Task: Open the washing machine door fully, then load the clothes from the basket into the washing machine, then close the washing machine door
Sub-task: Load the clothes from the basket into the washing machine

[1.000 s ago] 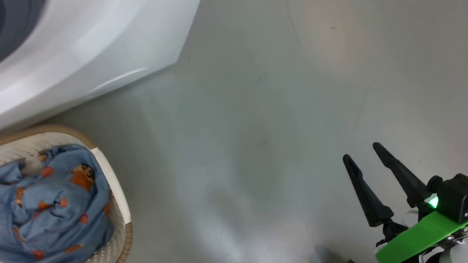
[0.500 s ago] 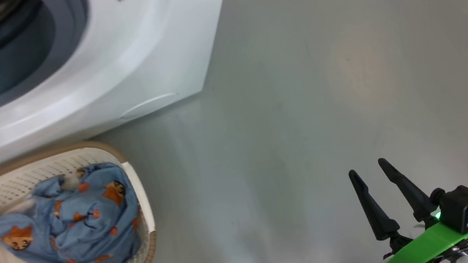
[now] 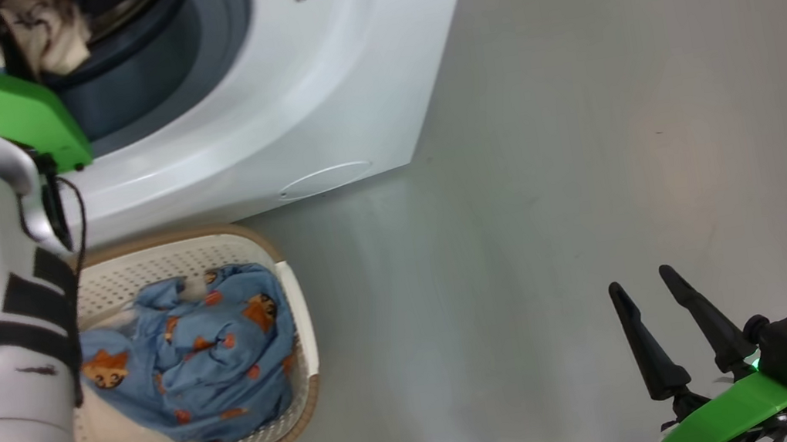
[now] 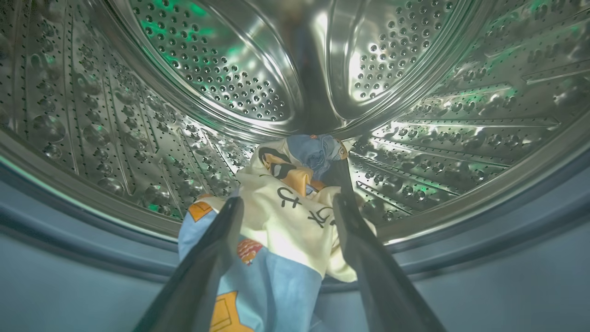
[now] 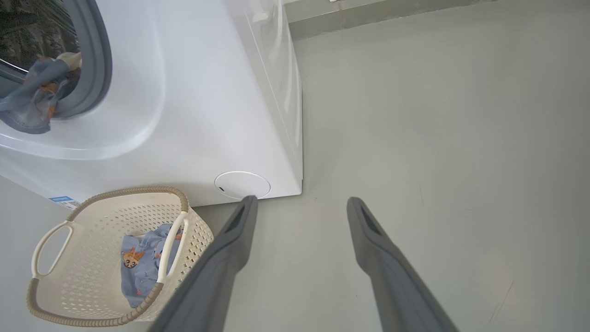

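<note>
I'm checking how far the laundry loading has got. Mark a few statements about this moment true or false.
1. Blue printed clothes lie in the basket. True.
2. The right hand holds a garment. False: it is open and empty, over the floor.
3. The left hand is at the mouth of the drum of the washing machine. True.
4. The basket stands on top of the washing machine. False: it stands on the floor in front of it.
5. A cream and blue garment lies between the left hand's spread fingers. True.
</note>
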Tool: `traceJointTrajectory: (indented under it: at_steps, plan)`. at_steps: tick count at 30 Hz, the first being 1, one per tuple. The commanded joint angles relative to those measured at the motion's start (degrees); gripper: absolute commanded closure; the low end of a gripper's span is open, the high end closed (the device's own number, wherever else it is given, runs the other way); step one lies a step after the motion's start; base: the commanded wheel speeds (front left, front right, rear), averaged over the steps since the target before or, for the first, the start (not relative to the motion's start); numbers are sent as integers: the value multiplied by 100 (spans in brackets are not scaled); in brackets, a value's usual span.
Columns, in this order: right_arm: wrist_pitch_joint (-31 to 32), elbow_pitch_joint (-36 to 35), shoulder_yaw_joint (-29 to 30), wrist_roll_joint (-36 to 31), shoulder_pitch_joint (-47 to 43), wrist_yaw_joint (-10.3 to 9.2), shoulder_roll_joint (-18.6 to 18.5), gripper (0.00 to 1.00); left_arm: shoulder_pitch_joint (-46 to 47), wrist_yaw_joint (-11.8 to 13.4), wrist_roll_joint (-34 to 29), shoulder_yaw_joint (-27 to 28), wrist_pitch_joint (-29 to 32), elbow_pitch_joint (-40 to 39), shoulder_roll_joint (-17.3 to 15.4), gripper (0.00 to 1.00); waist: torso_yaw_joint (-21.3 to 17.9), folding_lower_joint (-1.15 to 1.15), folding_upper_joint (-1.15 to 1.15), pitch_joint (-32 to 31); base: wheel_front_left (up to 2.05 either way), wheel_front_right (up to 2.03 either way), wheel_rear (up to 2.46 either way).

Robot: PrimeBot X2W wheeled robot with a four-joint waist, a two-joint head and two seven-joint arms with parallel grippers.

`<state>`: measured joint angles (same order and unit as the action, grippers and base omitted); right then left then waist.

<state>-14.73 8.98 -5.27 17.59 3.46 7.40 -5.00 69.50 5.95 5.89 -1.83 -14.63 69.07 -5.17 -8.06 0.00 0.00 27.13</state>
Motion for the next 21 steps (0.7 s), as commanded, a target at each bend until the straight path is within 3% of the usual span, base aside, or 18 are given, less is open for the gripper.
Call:
traceJointTrajectory:
  at_steps: [1, 9, 19, 21]
  plan:
    - [-27, -102, -93, -65, -64, 9, -49, 0, -108, -9, 39, 13, -36, -204, -164, 0, 143, 0, 0, -31, 0, 0, 0]
    - [-27, -214, 254, -161, 98, 9, -97, 0, -766, -177, 133, -142, -36, -967, 113, 0, 482, 0, 0, 42, 0, 0, 0]
    - [-27, -350, 432, -267, 150, 9, -112, 0, -2128, -44, 343, -304, -37, -2224, 214, 0, 789, 0, 0, -3, 0, 0, 0]
    - [-27, -375, 437, -283, 152, 9, -126, 0, -2490, 74, 393, -312, -37, -2608, 220, 0, 828, 0, 0, -29, 0, 0, 0]
